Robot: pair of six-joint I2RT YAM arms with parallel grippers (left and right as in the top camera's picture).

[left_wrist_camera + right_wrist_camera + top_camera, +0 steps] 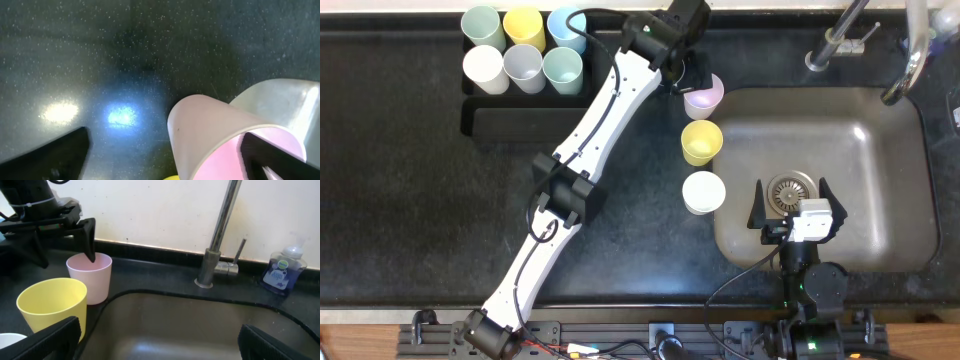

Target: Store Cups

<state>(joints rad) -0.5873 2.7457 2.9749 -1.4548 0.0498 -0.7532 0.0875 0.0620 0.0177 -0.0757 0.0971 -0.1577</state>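
L gripper (687, 80) at far-left corner of sink (875, 170), spread: one finger inside pink cup (705, 97), other outside, cup wall between, not yet pinched. Pink cup upright on desk (410, 200), just off sink rim. Yellow cup (701, 142) & white cup (703, 192) in a row down sink's left edge. Tray (510, 122) w/ six cups well left of sink. R gripper (793, 192) spread, empty, over sink near drain.

Step (est.): grasping pink cup. Next: close on wall, lift straight, carry to tray w/o clipping yellow cup.
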